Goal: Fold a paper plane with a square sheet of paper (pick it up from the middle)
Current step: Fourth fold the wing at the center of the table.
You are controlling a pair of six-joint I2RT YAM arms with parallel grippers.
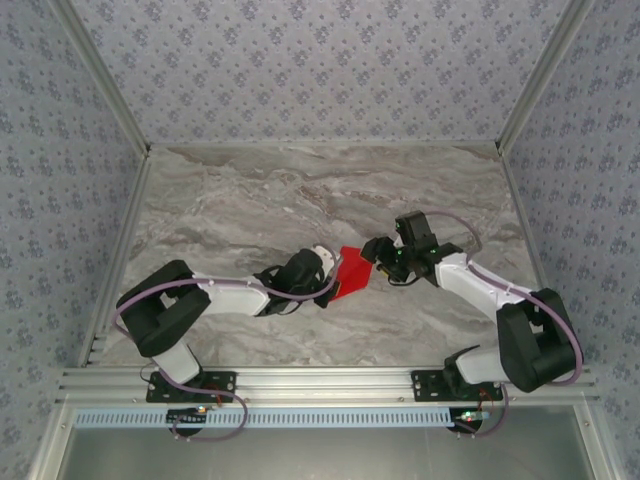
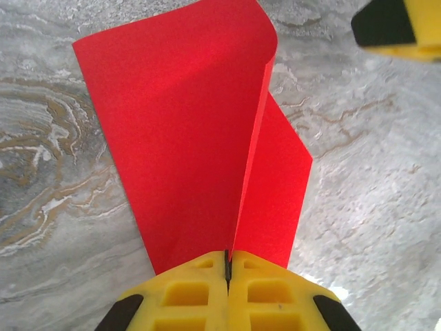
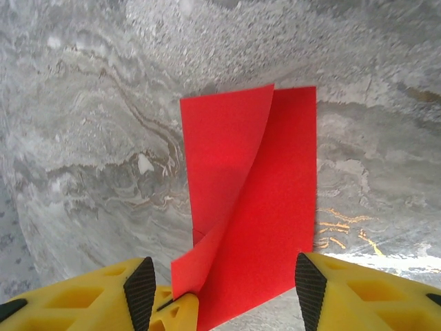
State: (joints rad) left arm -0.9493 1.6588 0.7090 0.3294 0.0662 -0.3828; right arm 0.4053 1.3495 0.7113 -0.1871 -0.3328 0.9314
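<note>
Red square sheet of paper (image 2: 186,138), partly folded, clamped in closed L pincer (image 2: 227,265); R pincer (image 3: 225,289) wide, straddling sheet's other end over desk (image 3: 83,103).

Bright even light, soft shadows, sharp focus

You have nothing to read here: no text, label, brand, number or sign shows. The square sheet of paper (image 2: 179,138) is plain red on the faces you see, and the wallpaper (image 1: 320,70) behind the marble table (image 1: 300,190) carries only a small flower pattern.
</note>
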